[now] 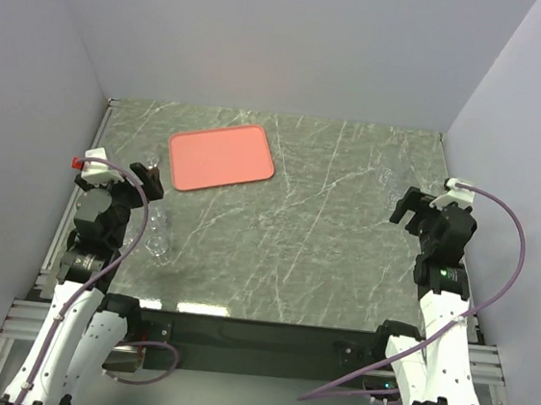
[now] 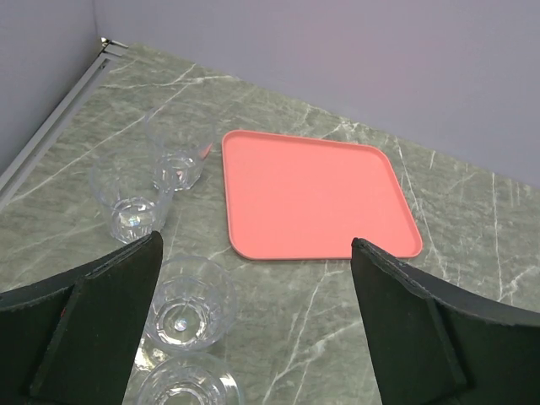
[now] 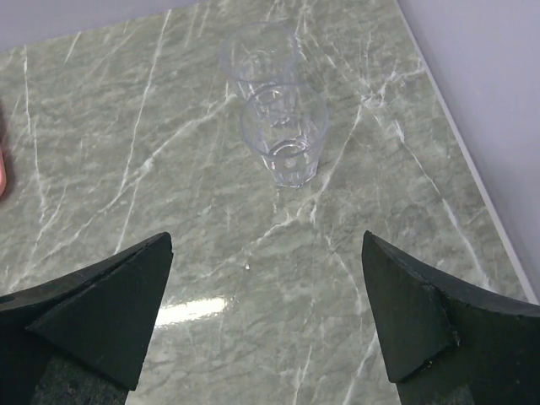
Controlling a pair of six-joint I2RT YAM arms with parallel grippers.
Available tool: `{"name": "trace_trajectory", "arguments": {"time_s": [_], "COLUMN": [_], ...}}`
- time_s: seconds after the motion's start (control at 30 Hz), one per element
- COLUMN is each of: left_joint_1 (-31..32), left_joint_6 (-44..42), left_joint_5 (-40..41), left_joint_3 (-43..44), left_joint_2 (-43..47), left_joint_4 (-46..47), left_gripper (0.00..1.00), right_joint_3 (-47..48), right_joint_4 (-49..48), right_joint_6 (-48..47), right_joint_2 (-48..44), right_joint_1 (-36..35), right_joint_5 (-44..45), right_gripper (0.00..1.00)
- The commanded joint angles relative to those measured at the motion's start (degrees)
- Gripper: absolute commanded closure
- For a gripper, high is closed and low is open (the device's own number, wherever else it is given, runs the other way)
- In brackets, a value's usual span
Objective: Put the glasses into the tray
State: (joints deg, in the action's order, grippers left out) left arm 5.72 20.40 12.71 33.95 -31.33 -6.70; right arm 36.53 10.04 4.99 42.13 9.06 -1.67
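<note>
Hovering with jaws wide apart and empty, the left gripper [image 2: 255, 245] looks over four clear tumblers [image 2: 187, 304] on the left, near the salmon tray [image 2: 312, 194], which holds none. Over on the right, the right gripper [image 3: 267, 240], equally spread, faces the right-hand tumblers [image 3: 287, 139]. They're likely light, rigid, slick and breakable: pinch one wall at the rim, gently.

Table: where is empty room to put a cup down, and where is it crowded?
The flat salmon-red tray is bare, and so is the wide middle of the grey marble table. Crowded: four small clear glasses cluster near the tray's left side; two other clear glasses stand near the right wall.
</note>
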Motion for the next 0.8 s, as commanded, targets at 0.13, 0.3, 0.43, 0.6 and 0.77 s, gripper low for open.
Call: {"name": "trace_trajectory", "arguments": {"time_s": [0.13, 0.3, 0.43, 0.6, 0.77], "left_joint_1": [0.26, 0.17, 0.00, -4.55, -13.26], "left_joint_6": [0.95, 3.06, 4.03, 8.50, 15.44], "left_joint_5": [0.12, -0.67, -0.32, -2.84, -11.03], "left_joint_3": [1.29, 3.83, 6.47, 12.71, 16.05], "left_joint_2": [-2.14, -4.96, -7.77, -13.83, -20.95], "left_joint_4": [0.82, -1.12, -2.35, -6.47, -7.19], "left_gripper": [0.01, 0.00, 0.01, 0.00, 0.01], "right_joint_3": [1.79, 1.52, 6.25, 10.22, 6.27], "right_joint_4": [-1.96, 0.32, 6.81, 13.78, 12.81], "right_joint_6": [-2.96, -14.56, -19.23, -22.74, -24.42], "right_joint_2": [-1.08, -0.39, 4.62, 9.73, 5.16], "right_joint_1": [0.35, -0.01, -0.01, 0.08, -0.01], "right_joint_5": [-7.62, -31.54, -34.01, -37.43, -39.20], "right_gripper": [0.00, 0.00, 0.00, 0.01, 0.00]}}
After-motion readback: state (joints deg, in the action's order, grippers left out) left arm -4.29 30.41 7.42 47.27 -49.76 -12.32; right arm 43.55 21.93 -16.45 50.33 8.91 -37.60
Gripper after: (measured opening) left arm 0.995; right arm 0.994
